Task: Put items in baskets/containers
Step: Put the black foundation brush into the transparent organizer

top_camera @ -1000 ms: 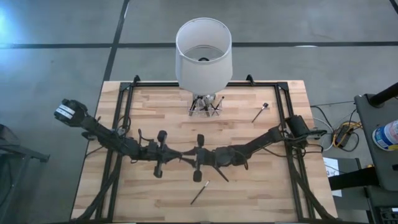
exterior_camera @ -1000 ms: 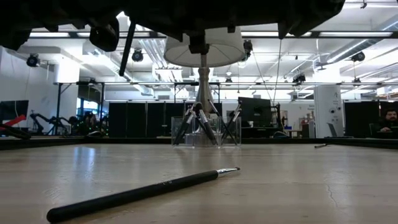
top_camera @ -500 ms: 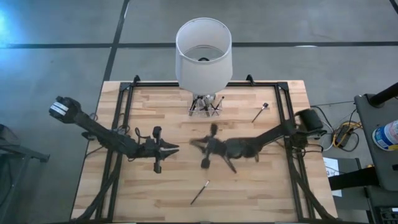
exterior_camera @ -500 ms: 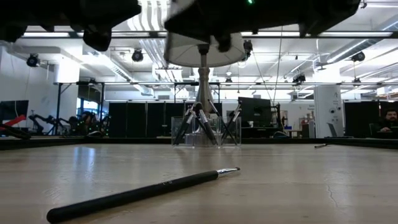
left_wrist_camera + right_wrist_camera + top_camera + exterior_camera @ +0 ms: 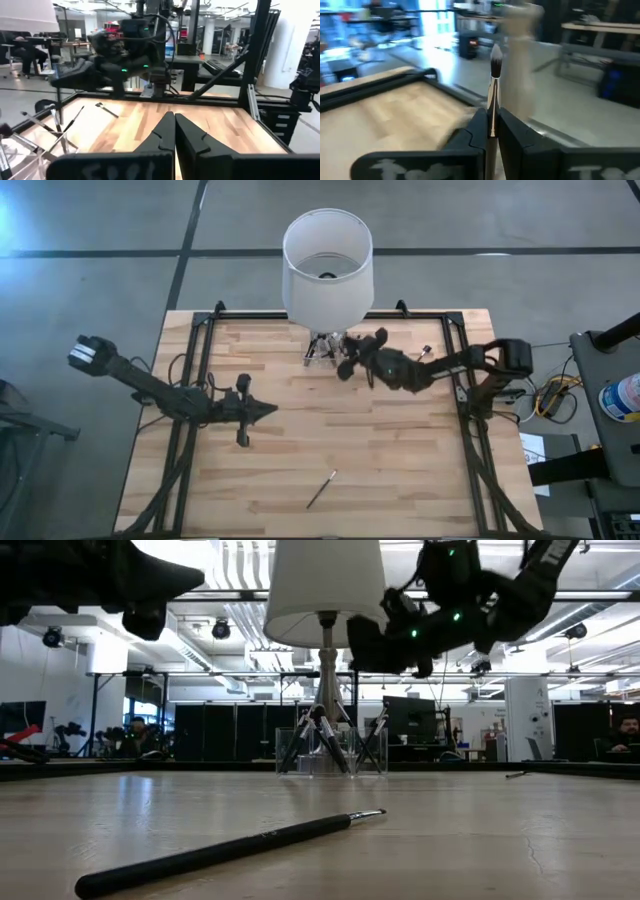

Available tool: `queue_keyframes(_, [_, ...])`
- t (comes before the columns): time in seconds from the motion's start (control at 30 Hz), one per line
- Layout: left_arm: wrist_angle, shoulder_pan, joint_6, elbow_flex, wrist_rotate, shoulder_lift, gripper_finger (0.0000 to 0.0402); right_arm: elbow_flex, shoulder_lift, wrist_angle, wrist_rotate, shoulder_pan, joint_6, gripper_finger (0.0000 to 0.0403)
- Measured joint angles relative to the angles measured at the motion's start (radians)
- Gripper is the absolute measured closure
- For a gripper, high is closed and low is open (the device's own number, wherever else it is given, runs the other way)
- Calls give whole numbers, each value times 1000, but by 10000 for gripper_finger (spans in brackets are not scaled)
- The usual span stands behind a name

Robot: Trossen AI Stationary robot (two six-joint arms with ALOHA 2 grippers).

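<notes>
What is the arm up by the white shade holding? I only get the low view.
Observer: The right wrist view shows it: the right gripper is shut on a brush, with the bristles pointing away from the camera.
Operator: Is the other arm holding one too?
Observer: No. In the left wrist view the left gripper is shut with nothing between its fingers. From above, it hangs over the table's left half.

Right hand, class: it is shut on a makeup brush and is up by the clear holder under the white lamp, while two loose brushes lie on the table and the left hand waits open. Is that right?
One detail is wrong: the left hand is shut, its fingers pressed together in the left wrist view. The rest holds: the right hand is shut on a makeup brush near the clear holder, and two loose brushes lie on the table.
</notes>
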Motion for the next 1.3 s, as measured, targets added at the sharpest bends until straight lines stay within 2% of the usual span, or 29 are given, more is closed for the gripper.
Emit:
queue_keyframes(0.13, [2,3,-7,-5,25,-1,401,-7,2,-4,2,-66,43,384])
queue_keyframes(0.33, [3,3,-1,-6,43,-1,401,-27,11,-6,-4,-107,122,382])
queue_keyframes(1.07, [-2,3,0,-8,43,0,401,-19,128,-25,-94,-143,253,378])
queue_keyframes(1.17, [-5,3,-1,-8,43,0,401,-15,127,-32,-87,-146,262,367])
queue_keyframes(1.3, [-6,3,-6,-8,43,0,401,-1,121,-32,-80,-144,247,329])
